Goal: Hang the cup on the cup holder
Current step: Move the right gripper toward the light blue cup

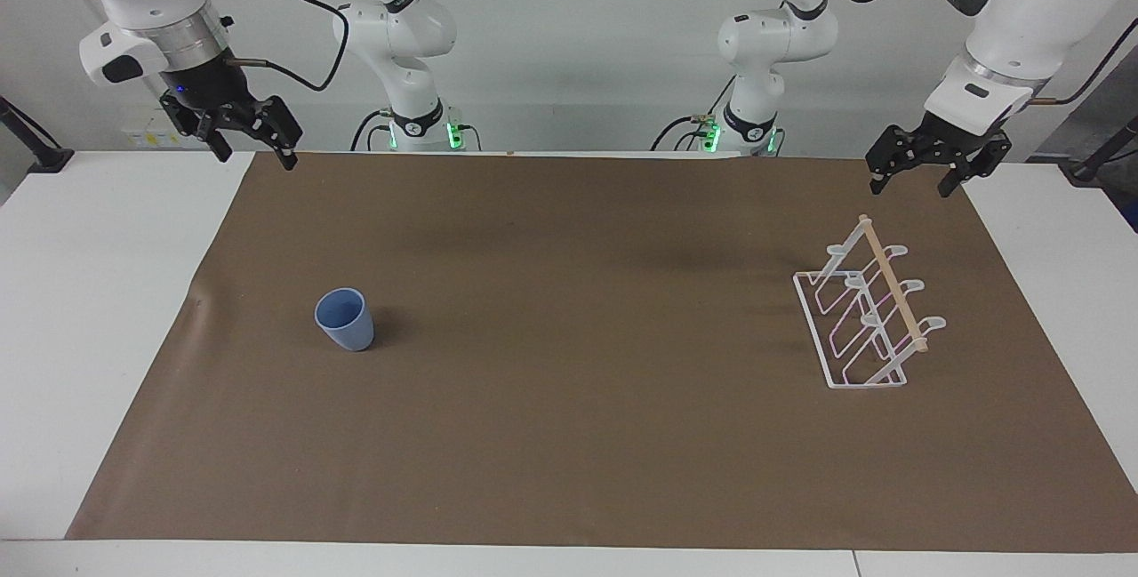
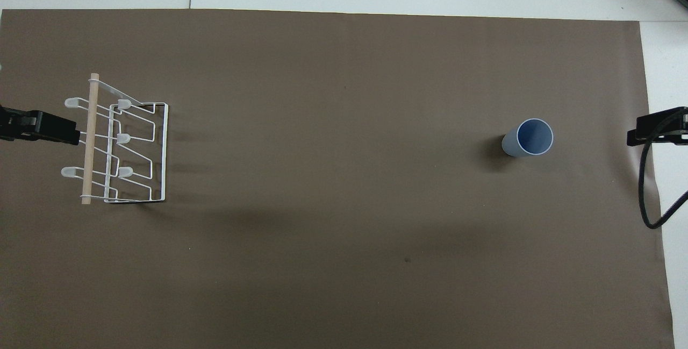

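Your right gripper (image 1: pixel 252 150) hangs in the air over the short edge of the brown mat (image 1: pixel 569 435), at the right arm's end of the table (image 1: pixel 89 292). Its fingers stand apart and it holds nothing. Your left gripper (image 1: pixel 916 179) hangs over the middle of the mat's short edge at the left arm's end, above the table and near the rack (image 1: pixel 867 310). Its fingers are open too, and it is empty. Both arms wait, and neither touches a thing.

You see the cup (image 1: pixel 345 319) on the mat, toward the right arm's end. It stands upright with its rim up, and you can look into it from above. It is well apart from both grippers and from the rack.

The rack stands on the mat toward the left arm's end. Its wooden rod (image 1: pixel 892 284) runs along the top, and the white wire prongs slant out from it on both sides. No cup hangs on it. In the overhead view, only the tips of the two grippers show at the sides, the left one just beside the rack's rod.
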{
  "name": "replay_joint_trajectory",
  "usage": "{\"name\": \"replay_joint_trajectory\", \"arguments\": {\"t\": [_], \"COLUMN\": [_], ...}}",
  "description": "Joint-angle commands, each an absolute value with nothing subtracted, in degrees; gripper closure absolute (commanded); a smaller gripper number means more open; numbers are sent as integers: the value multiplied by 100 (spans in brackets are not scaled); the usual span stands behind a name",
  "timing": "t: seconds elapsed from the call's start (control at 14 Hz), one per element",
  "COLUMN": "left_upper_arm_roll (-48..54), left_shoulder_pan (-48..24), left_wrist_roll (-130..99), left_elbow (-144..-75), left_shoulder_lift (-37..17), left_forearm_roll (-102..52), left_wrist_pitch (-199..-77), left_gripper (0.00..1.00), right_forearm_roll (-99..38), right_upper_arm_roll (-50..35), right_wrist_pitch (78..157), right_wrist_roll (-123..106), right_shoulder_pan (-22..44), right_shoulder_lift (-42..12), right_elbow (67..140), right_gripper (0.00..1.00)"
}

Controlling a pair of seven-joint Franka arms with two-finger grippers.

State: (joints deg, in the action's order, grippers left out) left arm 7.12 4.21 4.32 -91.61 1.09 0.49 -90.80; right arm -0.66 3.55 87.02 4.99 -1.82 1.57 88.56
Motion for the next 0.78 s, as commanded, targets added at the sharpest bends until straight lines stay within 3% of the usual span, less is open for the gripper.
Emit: {"name": "replay_joint_trajectory", "arguments": {"t": [0.0,0.5,0.71], "left_upper_arm_roll": [650,650,650], "left_shoulder_pan": [387,387,387], "left_wrist_roll": [431,431,431], "left_elbow": [-9360,-9360,-9360], "left_shoulder_lift": [281,281,281], "left_forearm_roll": [0,0,0], "left_wrist_pitch": [-9149,-9149,-9149], "left_gripper": [0,0,0], "right_forearm_roll": [-123,-105,-114], "right_upper_arm_roll": [343,378,378], "right_wrist_pitch": [8727,9104,10278], "right_wrist_roll": [448,378,396], "right_shoulder_pan": [-220,-273,-246], "right_shoulder_lift": [272,246,509], "right_elbow": [9130,9263,10174], "right_gripper": [0,0,0]}}
